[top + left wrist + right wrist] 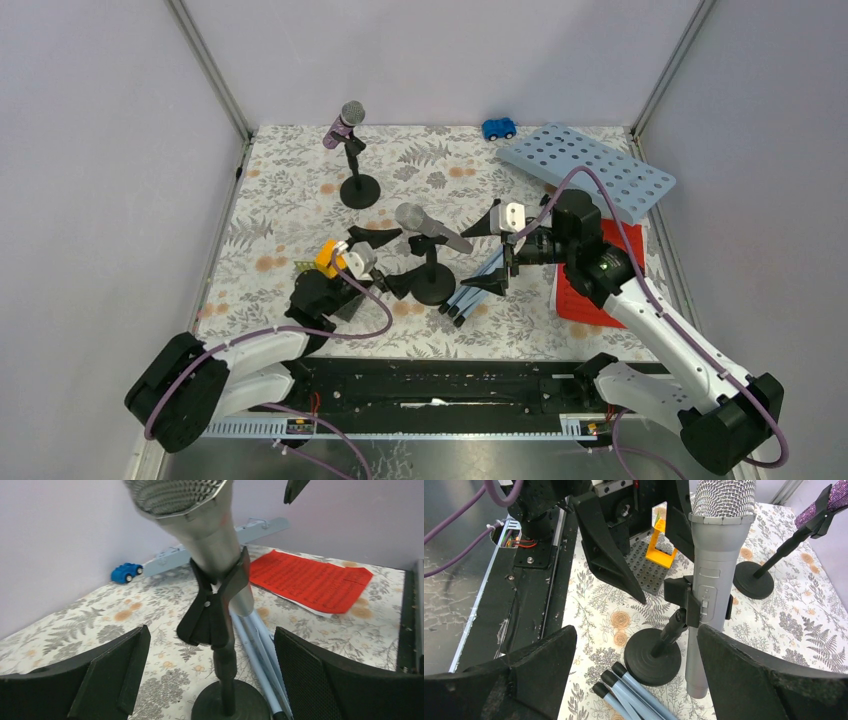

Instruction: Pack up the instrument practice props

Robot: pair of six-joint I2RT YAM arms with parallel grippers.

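A silver microphone (425, 225) sits clipped in a black mount with a round base (432, 288) at mid table. My left gripper (385, 260) stands open on its left and my right gripper (492, 255) open on its right, neither touching it. In the left wrist view the mount's clip (215, 605) and stem rise between my open fingers (115, 670). The pale-blue holder (590, 168) lies tilted at the back right, its tripod legs (624, 690) beside the base (653, 656). A red sheet (310, 580) lies flat on the right. The purple microphone (343, 125) stands in its mount at the back.
A small blue toy car (499, 128) sits by the back wall. An orange brick (661, 550) on a dark grey studded plate (644, 565) lies just behind my left gripper. Walls close in the patterned table on three sides; a black rail (430, 385) runs along the near edge.
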